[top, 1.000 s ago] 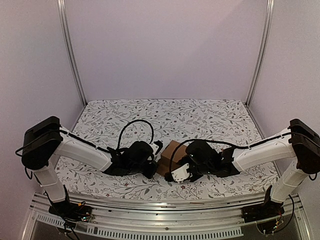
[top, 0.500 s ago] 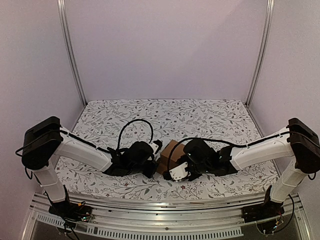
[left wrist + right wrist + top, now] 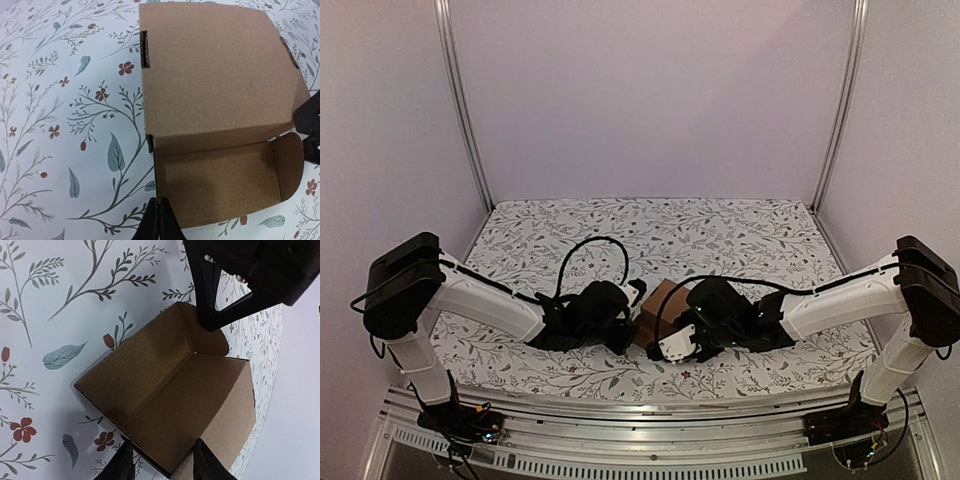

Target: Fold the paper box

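Note:
The paper box (image 3: 663,298) is a plain brown carton on the floral table, between my two wrists. In the left wrist view its top panel (image 3: 215,70) is closed and the near side is open, showing the inside and a rounded side flap (image 3: 291,165). My left gripper (image 3: 159,222) is shut, pinching the edge of the box's left side flap. In the right wrist view the box (image 3: 170,390) lies open toward me. My right gripper (image 3: 162,465) is open, with its fingers (image 3: 122,465) astride the box's near end. The left gripper's fingers (image 3: 207,295) show at the far flap.
The floral table cover (image 3: 650,235) stretches behind the box. Metal frame posts (image 3: 460,110) and white walls close in the sides and back. A black cable (image 3: 590,250) loops above the left wrist. A metal rail (image 3: 640,415) runs along the near edge.
My right wrist has stayed nearly still by the box. The left arm and the box stay nearly still.

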Robot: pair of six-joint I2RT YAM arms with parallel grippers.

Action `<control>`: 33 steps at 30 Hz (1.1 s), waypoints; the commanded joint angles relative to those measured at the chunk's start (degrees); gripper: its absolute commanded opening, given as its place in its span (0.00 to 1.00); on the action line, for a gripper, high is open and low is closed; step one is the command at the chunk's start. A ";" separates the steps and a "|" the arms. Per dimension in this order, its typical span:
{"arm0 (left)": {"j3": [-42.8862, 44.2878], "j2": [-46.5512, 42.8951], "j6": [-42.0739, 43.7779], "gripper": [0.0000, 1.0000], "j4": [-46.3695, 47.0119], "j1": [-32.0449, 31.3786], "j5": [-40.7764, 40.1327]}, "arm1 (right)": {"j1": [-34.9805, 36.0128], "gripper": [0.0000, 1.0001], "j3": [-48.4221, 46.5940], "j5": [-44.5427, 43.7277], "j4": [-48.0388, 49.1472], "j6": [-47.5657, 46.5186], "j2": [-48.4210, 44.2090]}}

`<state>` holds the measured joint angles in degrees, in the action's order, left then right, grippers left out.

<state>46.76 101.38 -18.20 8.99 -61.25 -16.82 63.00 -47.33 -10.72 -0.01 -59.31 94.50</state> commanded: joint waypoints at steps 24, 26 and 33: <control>4.01 0.52 4.53 0.00 -3.36 -0.63 -1.76 | 0.60 0.42 0.46 0.86 -6.83 -3.17 1.13; 4.55 0.74 4.57 0.00 -3.75 -0.49 -1.41 | 0.59 0.42 0.47 1.00 -7.02 -3.26 1.04; 5.97 0.73 4.83 0.00 -5.06 0.22 -0.67 | 0.59 0.41 0.49 1.31 -7.30 -3.27 1.04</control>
<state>50.35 101.41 -14.52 3.84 -61.23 -17.76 63.00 -47.46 -10.46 -1.08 -62.46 94.48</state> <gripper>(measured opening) 0.004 0.416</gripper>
